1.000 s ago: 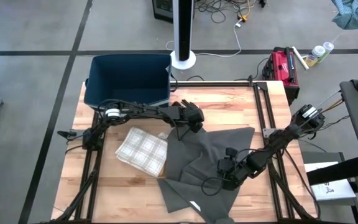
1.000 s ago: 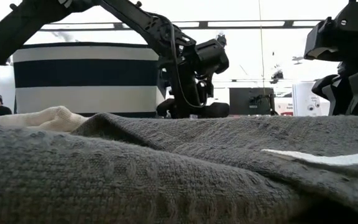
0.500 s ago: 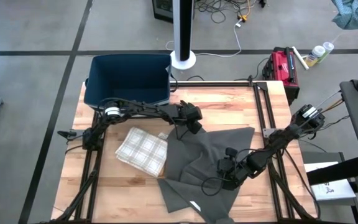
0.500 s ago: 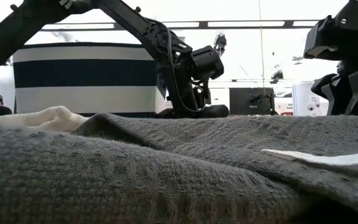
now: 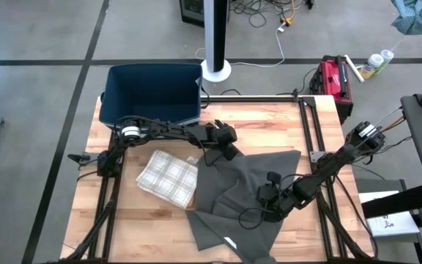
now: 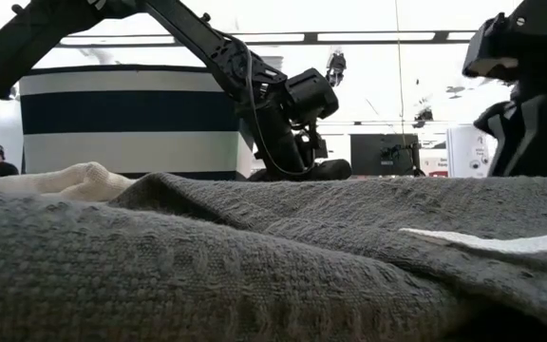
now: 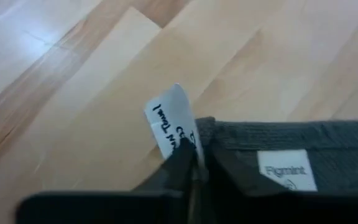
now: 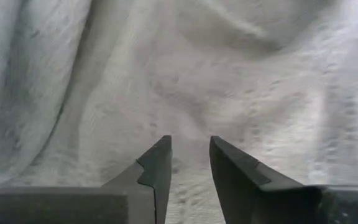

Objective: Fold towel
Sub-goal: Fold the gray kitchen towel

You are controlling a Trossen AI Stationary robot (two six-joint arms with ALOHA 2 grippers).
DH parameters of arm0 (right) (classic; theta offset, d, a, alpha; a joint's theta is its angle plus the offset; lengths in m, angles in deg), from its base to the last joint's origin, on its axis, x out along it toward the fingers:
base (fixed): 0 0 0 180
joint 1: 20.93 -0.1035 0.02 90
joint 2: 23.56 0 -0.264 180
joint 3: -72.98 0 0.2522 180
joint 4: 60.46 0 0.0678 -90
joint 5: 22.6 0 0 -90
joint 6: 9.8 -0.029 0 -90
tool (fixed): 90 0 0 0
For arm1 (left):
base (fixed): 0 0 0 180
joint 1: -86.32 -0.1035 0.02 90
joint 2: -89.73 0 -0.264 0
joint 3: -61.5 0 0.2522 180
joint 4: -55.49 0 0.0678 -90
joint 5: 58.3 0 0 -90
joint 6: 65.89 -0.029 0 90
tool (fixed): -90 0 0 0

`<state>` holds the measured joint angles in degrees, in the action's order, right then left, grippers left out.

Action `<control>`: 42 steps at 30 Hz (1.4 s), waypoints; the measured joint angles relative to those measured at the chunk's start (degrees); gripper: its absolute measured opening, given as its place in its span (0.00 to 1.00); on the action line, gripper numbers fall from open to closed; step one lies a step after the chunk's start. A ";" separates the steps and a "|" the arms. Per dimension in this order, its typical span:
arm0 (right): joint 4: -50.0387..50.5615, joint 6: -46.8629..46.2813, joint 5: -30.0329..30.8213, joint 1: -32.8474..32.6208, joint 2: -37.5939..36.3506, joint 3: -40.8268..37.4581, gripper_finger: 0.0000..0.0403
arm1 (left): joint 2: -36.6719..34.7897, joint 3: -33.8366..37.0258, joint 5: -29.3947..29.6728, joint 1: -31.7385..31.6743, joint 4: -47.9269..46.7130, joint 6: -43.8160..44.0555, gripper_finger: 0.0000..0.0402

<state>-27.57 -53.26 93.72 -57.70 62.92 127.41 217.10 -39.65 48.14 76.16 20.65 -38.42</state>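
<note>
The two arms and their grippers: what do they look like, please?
Both arms are dark, slim and jointed. The left arm has a white ring near its shoulder; the right arm has one too. Thin black cables run along them. The right gripper has two dark, angular, tapering fingers.
</note>
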 joint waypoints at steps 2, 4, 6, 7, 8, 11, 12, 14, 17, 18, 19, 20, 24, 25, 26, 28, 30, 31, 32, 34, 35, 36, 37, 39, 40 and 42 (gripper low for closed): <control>2.54 -0.47 1.57 -0.09 -1.92 0.00 0.25 | -0.65 -0.20 -0.43 0.05 -0.47 -0.44 0.03; 5.31 -2.45 3.22 -0.10 -4.28 0.09 0.24 | -1.85 0.00 -1.17 0.25 -1.76 -1.38 0.03; 9.53 -5.23 4.71 -0.11 -7.01 0.15 0.25 | -3.56 0.28 -1.54 0.63 -3.03 -1.76 0.02; 12.28 -6.82 5.49 -0.11 -8.48 0.15 0.26 | -4.85 0.32 -1.43 0.88 -3.49 -2.00 0.01; 14.63 -8.91 6.37 -0.11 -9.72 0.15 0.26 | -6.22 0.30 -1.05 1.29 -3.43 -2.43 0.01; 22.50 -17.59 9.39 -0.09 -13.59 0.15 0.29 | -11.09 0.03 0.96 2.70 -3.51 -4.09 0.01; 24.41 -20.34 10.62 -0.07 -14.59 0.15 0.30 | -12.48 -0.04 1.56 3.43 -3.53 -4.61 0.01; 27.74 -24.78 12.52 -0.06 -16.06 0.08 0.32 | -14.92 0.11 2.55 5.20 -5.09 -5.59 0.01; 29.44 -26.21 12.92 0.17 -17.11 0.02 0.34 | -19.51 0.19 4.17 8.44 -6.73 -7.19 0.00; 29.40 -25.81 12.93 0.17 -17.11 0.02 0.35 | -21.44 0.17 5.10 9.60 -7.29 -7.59 0.00; 29.37 -25.22 12.92 0.19 -17.06 0.02 0.35 | -23.00 0.17 6.07 10.73 -8.31 -7.79 0.00; 29.47 -25.05 12.99 0.22 -17.03 0.00 0.36 | -24.21 0.17 7.23 11.92 -9.13 -7.84 0.00; 29.14 -23.98 14.49 0.30 -16.19 -0.02 0.37 | -28.72 0.45 12.70 17.66 -13.36 -7.73 0.00; 29.21 -22.91 15.61 0.30 -16.17 -0.02 0.38 | -29.65 0.45 13.95 19.26 -13.84 -7.53 0.00; 29.16 -22.23 17.21 0.30 -16.20 -0.02 0.38 | -30.51 0.45 14.91 20.96 -14.44 -7.43 0.00; 28.82 -21.48 19.49 0.32 -16.22 -0.02 0.37 | -31.89 0.47 16.25 24.44 -15.32 -6.90 0.00; 28.26 -21.24 22.04 0.33 -16.22 -0.02 0.36 | -32.30 0.53 17.92 27.93 -16.99 -5.64 0.00; 28.22 -21.33 22.71 0.33 -16.19 -0.02 0.35 | -32.35 0.55 18.96 29.80 -18.20 -4.64 0.00; 28.27 -21.66 22.96 0.33 -16.14 -0.02 0.34 | -32.35 0.60 20.00 31.43 -19.42 -3.43 0.00; 28.44 -23.30 22.74 0.58 -15.70 -0.04 0.32 | -32.49 0.60 22.31 35.06 -22.16 -0.09 0.00; 28.51 -24.51 22.34 0.69 -15.43 -0.04 0.31 | -32.48 0.69 23.80 36.75 -23.64 1.85 0.00; 28.59 -25.17 21.51 0.90 -15.21 -0.09 0.30 | -32.26 1.00 25.52 38.37 -24.44 3.73 0.00; 28.62 -25.74 20.69 1.16 -15.03 -0.18 0.29 | -32.09 1.41 27.06 39.87 -24.89 5.50 0.00; 28.63 -26.61 19.11 2.24 -14.52 -0.32 0.28 | -32.00 3.25 28.29 42.49 -25.51 8.71 0.00; 28.66 -26.60 18.00 3.13 -14.13 -0.35 0.27 | -32.00 4.43 28.29 43.48 -25.18 10.18 0.00; 28.65 -23.98 15.10 5.27 -13.66 -0.50 0.27 | -32.00 7.26 27.97 45.42 -25.15 12.41 0.00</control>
<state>1.07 -77.25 108.83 -52.43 49.25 126.90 185.10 -32.39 76.11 121.58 -4.50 -26.01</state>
